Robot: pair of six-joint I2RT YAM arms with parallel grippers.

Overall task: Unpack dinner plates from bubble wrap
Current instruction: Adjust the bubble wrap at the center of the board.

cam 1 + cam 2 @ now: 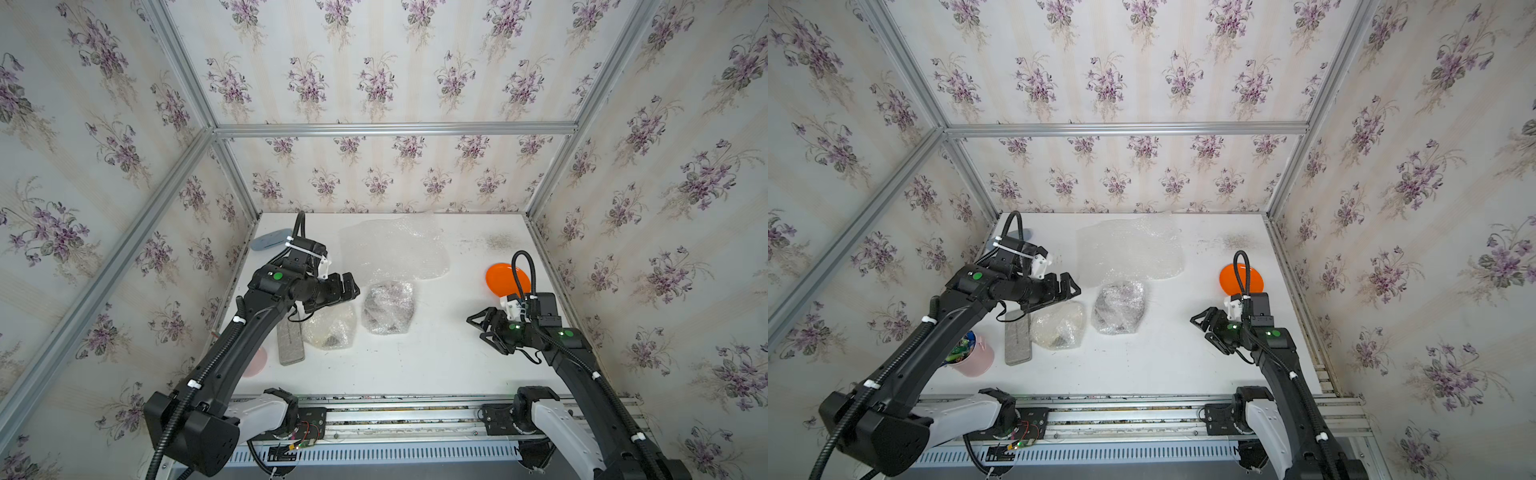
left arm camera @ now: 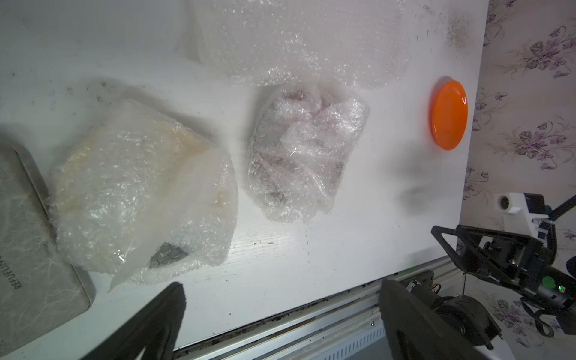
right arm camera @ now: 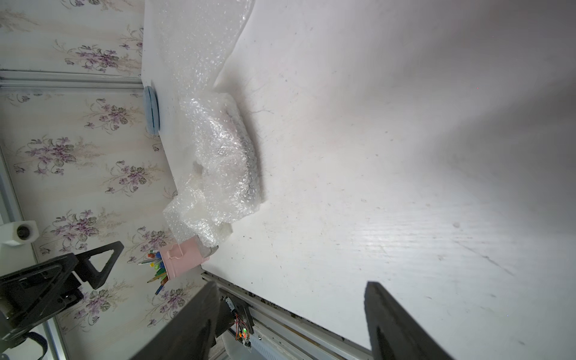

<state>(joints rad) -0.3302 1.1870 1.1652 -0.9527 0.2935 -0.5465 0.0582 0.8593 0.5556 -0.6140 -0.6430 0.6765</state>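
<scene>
While left hand (image 1: 353, 286) and right hand (image 1: 482, 330) gape, a bubble-wrapped plate (image 1: 388, 307) lies between them.

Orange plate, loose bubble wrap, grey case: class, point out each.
Orange plate (image 1: 500, 279): in a top view, left half.
Loose bubble wrap (image 1: 395, 247): in a top view, middle.
Grey case (image 1: 1017, 338): in a top view, lid centre.

My left gripper (image 2: 282, 283) spread wide over the white table (image 2: 358, 233), cream-tinted bubble-wrap bundle (image 2: 140, 193) just beside a grey tin (image 2: 28, 249), darker wrapped bundle (image 2: 305, 156) near it, loose bubble-wrap sheet (image 2: 299, 40) past them, orange plate (image 2: 449, 114) bare by the table's edge.
</scene>
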